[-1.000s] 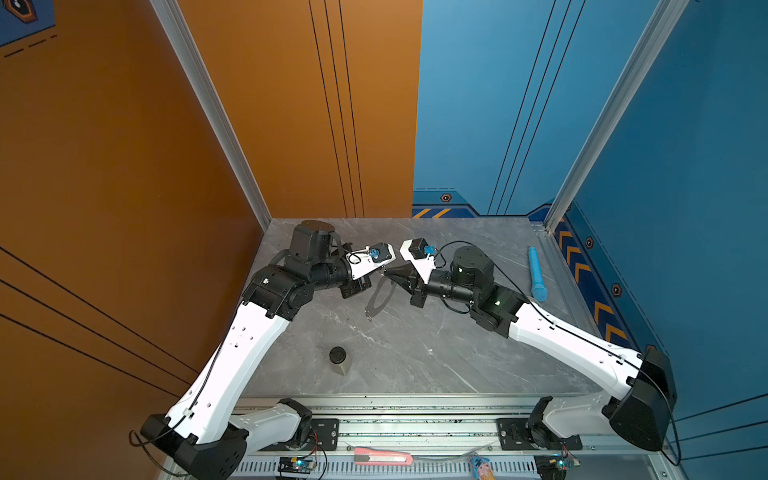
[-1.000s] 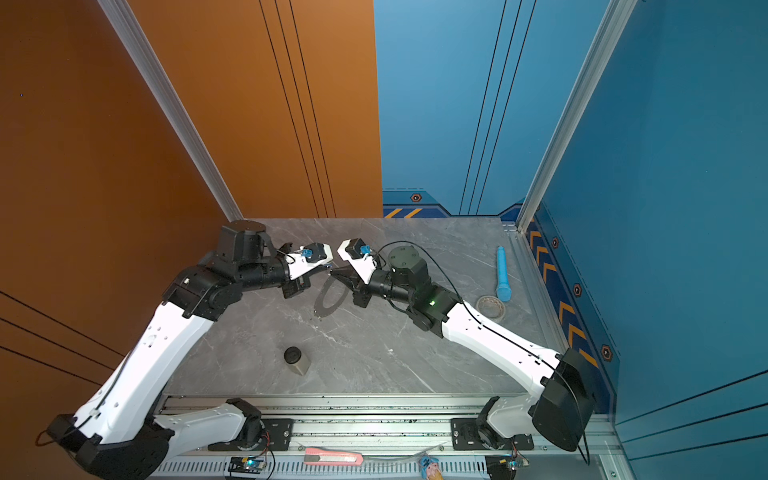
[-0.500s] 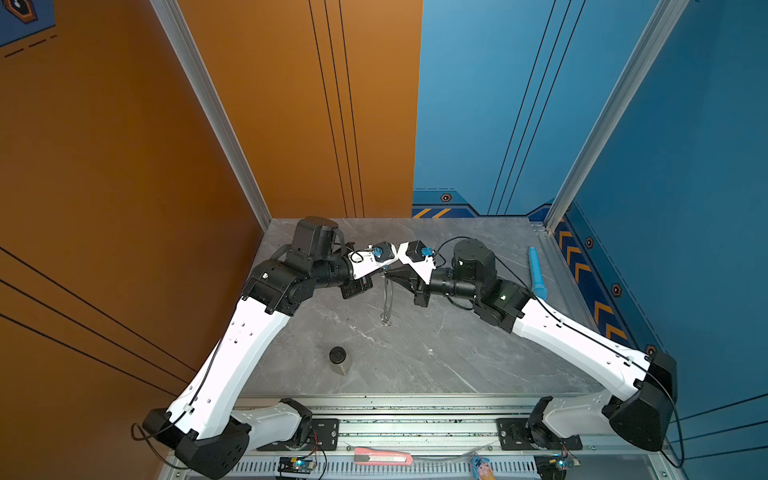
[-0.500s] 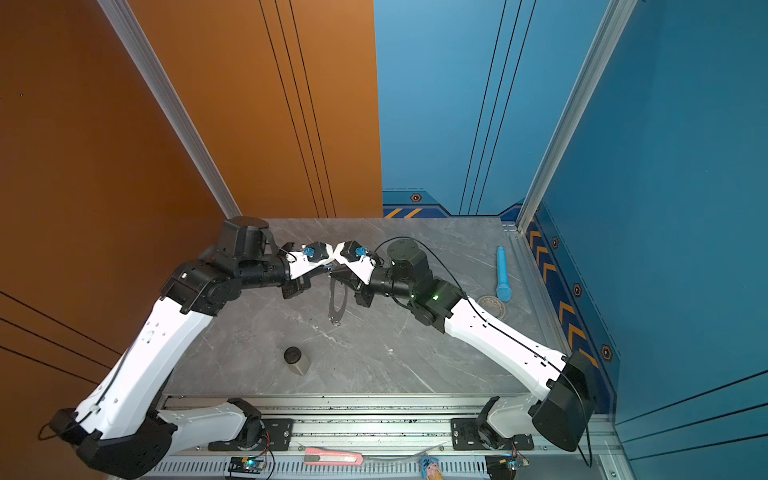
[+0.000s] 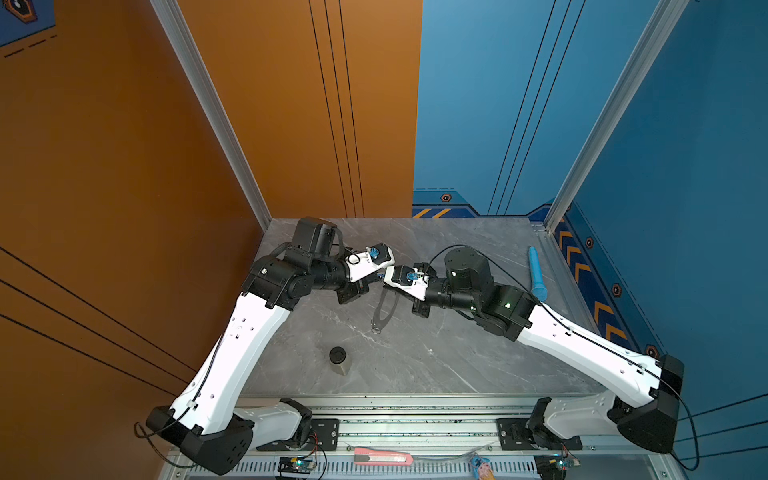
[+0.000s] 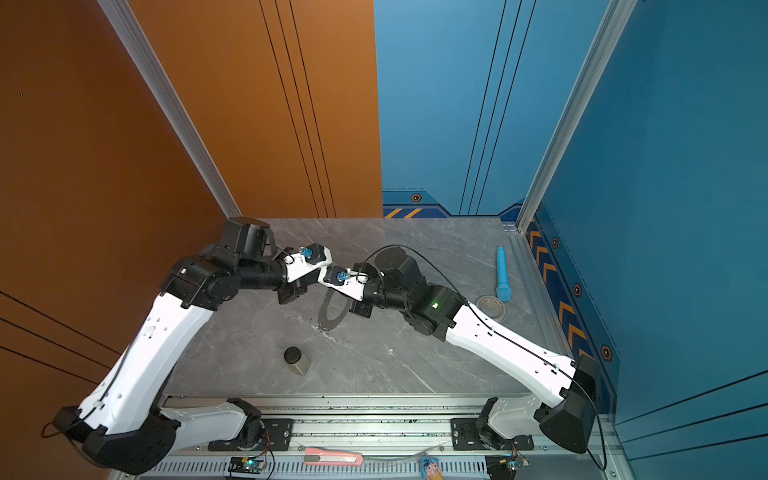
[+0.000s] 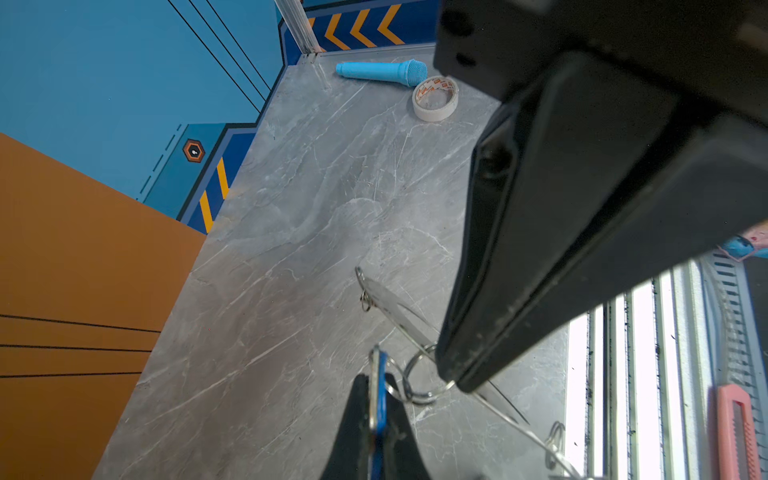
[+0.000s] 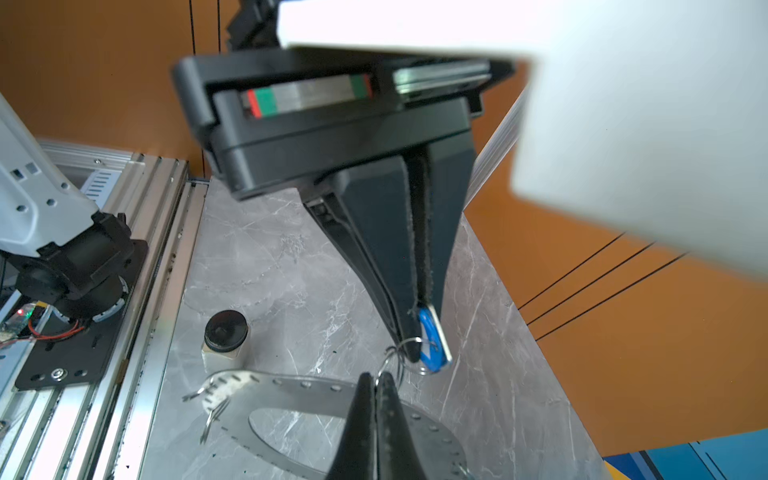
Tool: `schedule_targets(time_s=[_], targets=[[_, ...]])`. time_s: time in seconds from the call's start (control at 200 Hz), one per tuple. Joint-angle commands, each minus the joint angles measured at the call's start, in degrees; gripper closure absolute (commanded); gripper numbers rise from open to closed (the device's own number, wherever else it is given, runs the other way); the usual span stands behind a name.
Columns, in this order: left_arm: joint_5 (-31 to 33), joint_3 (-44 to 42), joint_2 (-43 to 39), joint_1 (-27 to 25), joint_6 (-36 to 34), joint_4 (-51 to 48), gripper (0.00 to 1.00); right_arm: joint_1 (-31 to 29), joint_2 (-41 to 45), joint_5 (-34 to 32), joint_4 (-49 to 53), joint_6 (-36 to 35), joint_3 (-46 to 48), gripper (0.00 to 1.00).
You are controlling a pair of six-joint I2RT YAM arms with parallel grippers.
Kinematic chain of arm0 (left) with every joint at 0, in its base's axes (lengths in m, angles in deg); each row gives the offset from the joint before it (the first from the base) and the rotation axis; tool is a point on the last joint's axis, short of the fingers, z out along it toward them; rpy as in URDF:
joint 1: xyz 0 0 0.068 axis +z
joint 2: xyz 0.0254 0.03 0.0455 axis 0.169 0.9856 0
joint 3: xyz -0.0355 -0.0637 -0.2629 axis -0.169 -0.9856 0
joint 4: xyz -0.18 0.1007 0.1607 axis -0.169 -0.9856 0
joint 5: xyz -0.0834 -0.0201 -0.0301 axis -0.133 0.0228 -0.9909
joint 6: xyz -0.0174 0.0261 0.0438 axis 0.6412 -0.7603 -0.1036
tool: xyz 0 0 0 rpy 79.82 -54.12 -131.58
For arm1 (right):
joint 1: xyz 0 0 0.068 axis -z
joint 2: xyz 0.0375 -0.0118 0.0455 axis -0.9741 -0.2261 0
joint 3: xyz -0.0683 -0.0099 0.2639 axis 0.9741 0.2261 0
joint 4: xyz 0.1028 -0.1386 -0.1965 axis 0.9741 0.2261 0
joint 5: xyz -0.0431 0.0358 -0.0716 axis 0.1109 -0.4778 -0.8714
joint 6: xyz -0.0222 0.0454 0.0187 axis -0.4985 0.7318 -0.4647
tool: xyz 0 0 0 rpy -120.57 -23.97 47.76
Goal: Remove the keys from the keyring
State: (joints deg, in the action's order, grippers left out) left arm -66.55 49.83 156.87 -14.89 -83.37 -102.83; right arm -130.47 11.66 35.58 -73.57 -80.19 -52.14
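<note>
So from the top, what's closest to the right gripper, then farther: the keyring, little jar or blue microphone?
1. keyring, hanging at the right gripper, mid-table.
2. little jar, toward the front left.
3. blue microphone, by the right edge.

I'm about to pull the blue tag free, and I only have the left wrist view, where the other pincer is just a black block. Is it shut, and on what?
Observer: The right wrist view shows the right pincer shut on a wire loop at the rim of the keyring.
Operator: Is the keyring off the table?
Observer: In both top views it hangs steeply tilted below that pincer. I cannot tell whether its low edge touches the table.
Operator: Is anything standing near it?
Observer: A small black-capped jar stands nearer the front rail, apart from the keyring.
</note>
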Motion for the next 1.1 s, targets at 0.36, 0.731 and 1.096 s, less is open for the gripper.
schedule_targets(time_s=[0.36, 0.731, 1.096], targets=[[-5.4, 1.1, 1.7, 6.9, 2.4, 6.2, 1.0, -0.6, 3.0, 7.1, -3.4, 4.5, 0.8, 1.0], [-7.2, 0.5, 3.3, 8.4, 2.9, 6.2, 1.0, 3.6, 3.7, 10.3, -16.5, 16.7, 4.0, 1.0], [-9.4, 1.4, 3.3, 6.6, 4.9, 6.3, 1.0, 7.2, 1.5, 9.6, -41.9, 36.6, 10.6, 1.0]])
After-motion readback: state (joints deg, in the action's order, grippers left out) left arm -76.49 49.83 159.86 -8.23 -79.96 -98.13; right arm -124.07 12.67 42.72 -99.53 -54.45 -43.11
